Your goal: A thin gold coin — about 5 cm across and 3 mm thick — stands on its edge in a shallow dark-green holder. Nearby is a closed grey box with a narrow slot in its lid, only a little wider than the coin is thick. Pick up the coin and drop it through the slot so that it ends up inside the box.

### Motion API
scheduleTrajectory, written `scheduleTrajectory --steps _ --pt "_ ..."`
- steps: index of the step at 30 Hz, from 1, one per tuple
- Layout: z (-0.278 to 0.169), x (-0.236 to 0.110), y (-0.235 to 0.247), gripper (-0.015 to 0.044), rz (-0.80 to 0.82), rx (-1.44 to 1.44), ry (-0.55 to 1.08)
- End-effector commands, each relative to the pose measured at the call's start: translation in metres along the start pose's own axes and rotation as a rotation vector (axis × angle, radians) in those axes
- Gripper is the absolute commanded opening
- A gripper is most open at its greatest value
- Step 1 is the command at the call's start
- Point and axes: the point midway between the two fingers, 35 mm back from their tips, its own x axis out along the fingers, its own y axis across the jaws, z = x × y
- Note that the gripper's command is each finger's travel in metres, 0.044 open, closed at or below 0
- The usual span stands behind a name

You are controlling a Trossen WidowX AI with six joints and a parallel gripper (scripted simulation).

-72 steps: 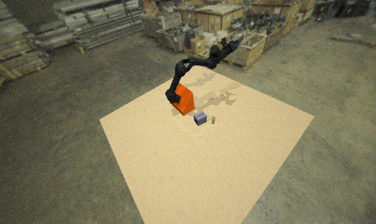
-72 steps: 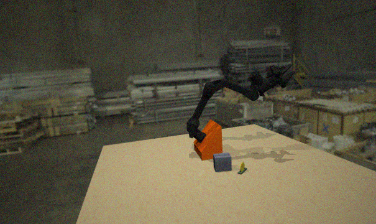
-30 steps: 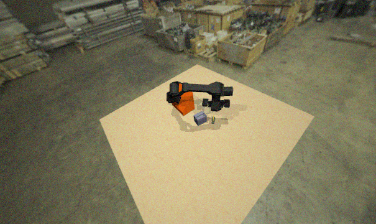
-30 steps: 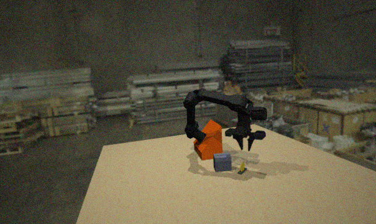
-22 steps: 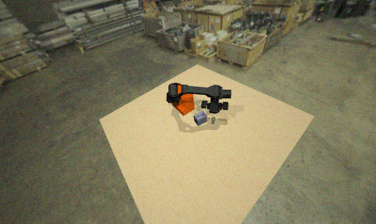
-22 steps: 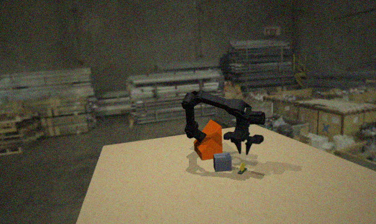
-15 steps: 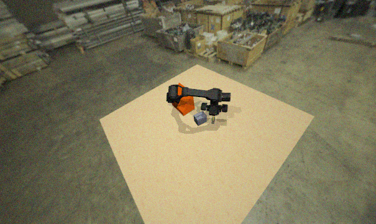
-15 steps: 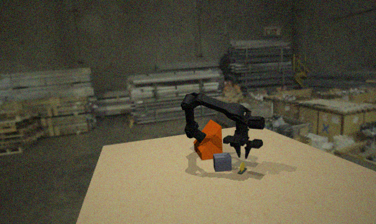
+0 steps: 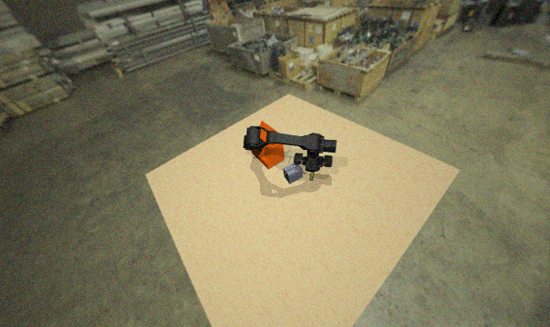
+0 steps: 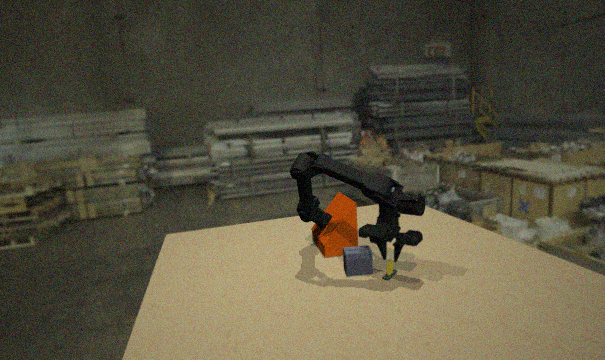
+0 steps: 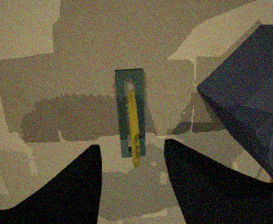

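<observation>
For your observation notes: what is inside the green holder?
The gold coin stands on edge in the green holder, untouched below the open claw. Its lower rim is hidden in the holder.

The thin gold coin (image 11: pixel 131 121) stands upright on its edge in the shallow dark-green holder (image 11: pixel 130 111), a narrow rectangular tray that lies flat on the tan surface; in the wrist view the coin shows as a slim yellow line running along the holder's length. The closed grey box (image 10: pixel 357 260) is a small blue-grey cube that sits just left of the holder in the exterior view, near it but not touching. Its slot cannot be made out.
</observation>
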Motion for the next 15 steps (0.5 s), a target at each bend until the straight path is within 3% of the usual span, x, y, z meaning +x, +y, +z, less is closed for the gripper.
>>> scheduleTrajectory --steps 1,15 --pt "-0.001 0.009 -0.002 0.0161 -0.011 -0.008 -0.002" --pt "-0.001 0.032 -0.002 0.0161 -0.011 -0.007 -0.004"
